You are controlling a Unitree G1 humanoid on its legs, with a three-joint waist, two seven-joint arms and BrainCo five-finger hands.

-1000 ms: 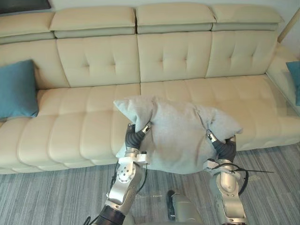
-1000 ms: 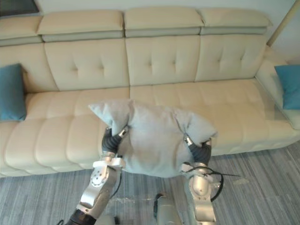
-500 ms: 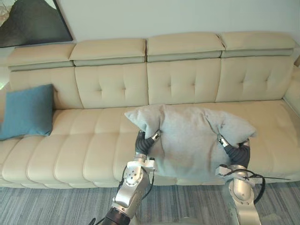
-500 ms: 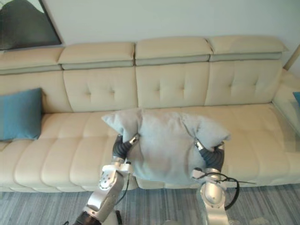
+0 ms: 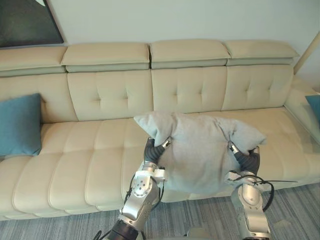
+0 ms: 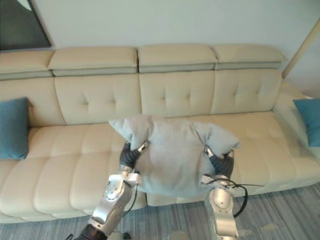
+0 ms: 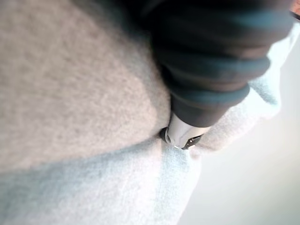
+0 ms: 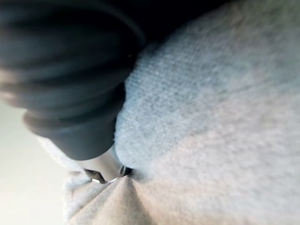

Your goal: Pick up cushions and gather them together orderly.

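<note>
Grey cushion (image 5: 200, 150) is hanging btwn both hands, upper corners bunching over them. L hand (image 5: 152, 150) is pressing into one side, R hand (image 5: 245, 159) into the other. Each is sinking into fabric folds, closed and gripping the cushion. Beige sofa (image 5: 100, 145) is sitting just beyond the hands, w/ the cushion overlapping its front edge. Blue cushion (image 5: 19, 125) is leaning on the sofa back well out past the L hand; second blue cushion (image 6: 310, 120) is lying far past the R hand.
</note>
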